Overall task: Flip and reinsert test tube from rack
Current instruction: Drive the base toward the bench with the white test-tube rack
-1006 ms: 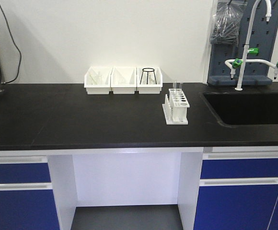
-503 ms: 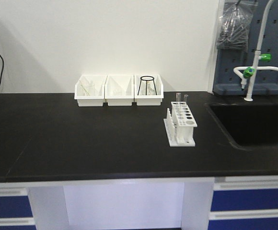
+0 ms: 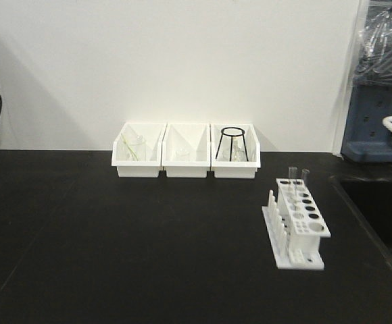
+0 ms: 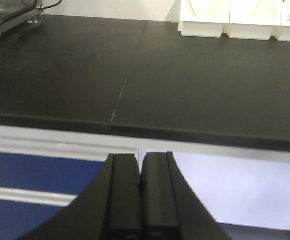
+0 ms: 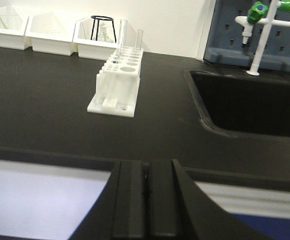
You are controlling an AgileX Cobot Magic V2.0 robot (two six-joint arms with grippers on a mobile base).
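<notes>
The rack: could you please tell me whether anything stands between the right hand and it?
Nothing visible does. From the right hand, only black countertop leads to the rack; the sink lies off to the right, and the bins sit behind the rack.

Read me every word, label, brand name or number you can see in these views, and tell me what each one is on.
No readable text in any view.
The rack, the white bins and the blue pegboard show no print, label or number that can be made out.
</notes>
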